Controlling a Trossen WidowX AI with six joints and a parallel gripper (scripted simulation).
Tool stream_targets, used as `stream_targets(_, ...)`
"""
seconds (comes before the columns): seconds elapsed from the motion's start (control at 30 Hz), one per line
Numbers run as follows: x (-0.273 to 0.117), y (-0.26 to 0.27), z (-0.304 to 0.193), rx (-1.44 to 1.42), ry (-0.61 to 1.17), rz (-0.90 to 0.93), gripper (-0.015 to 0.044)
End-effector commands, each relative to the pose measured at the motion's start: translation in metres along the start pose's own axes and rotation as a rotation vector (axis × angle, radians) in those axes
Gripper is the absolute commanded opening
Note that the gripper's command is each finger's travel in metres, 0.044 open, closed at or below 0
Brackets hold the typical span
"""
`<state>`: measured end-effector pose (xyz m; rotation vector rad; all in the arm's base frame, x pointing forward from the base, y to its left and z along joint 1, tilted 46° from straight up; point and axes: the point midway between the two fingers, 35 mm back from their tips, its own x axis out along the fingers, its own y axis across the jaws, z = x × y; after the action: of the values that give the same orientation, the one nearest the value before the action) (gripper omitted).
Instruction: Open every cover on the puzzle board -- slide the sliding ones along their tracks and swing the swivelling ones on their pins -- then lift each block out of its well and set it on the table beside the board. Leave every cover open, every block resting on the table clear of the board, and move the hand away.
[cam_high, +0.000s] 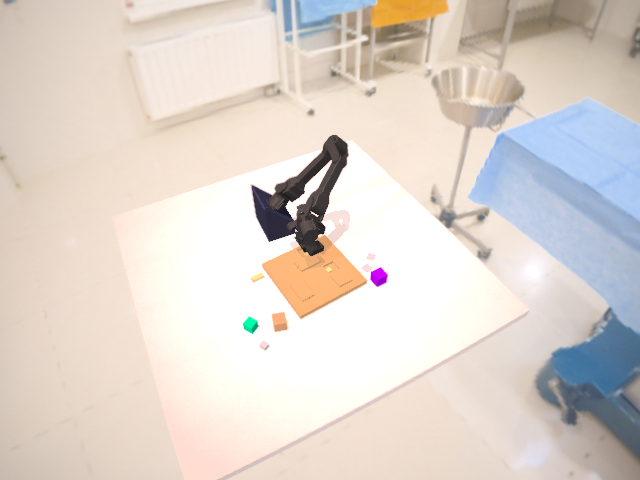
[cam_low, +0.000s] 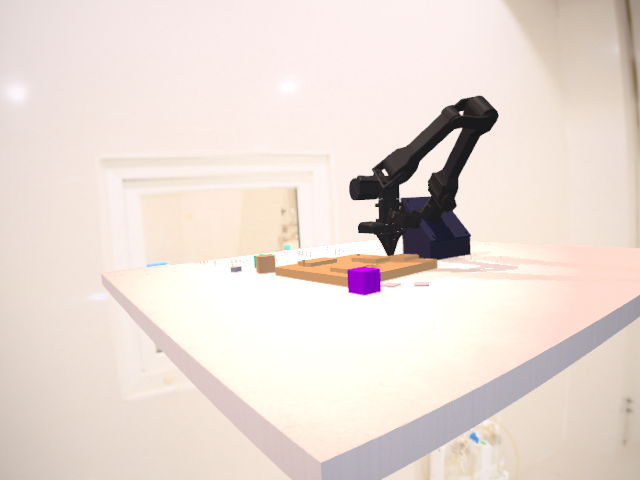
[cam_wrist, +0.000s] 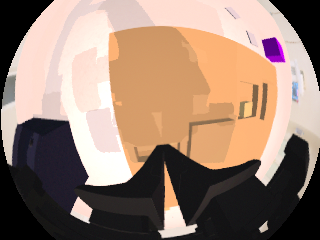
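With its two black, tapered fingertips (cam_high: 313, 253) (cam_low: 390, 254) clenched together on nothing, the black parallel-jaw gripper (cam_high: 312, 249) (cam_low: 390, 253) (cam_wrist: 165, 147) points down at the rear part of the flat, orange-brown square puzzle board (cam_high: 330, 294) (cam_low: 310, 274) (cam_wrist: 150, 60). The board lies on the pale square table (cam_high: 413, 320) (cam_low: 310, 351), in front of the arm's base. The step in hand is judged to be opening a cover by pushing with closed fingers. One small yellow block (cam_high: 328, 269) (cam_wrist: 246, 109) shows in a well. Next move: engage the cover edge, push along its free direction, then retract. No brand, label or writing is legible.
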<state>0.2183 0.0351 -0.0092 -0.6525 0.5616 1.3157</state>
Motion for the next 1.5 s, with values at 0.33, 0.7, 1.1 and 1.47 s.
stream_targets(0.33,0.000,0.001,0.015,0.004,-0.007,0.000,0.0000)
stream_targets(0.7,0.001,0.002,0.025,0.004,-0.010,-0.001,0.0000)
stream_targets(1.1,0.001,0.004,0.037,0.004,-0.015,-0.001,0.0000)
stream_targets(1.47,-0.009,0.003,0.038,0.004,-0.013,0.000,0.0000)
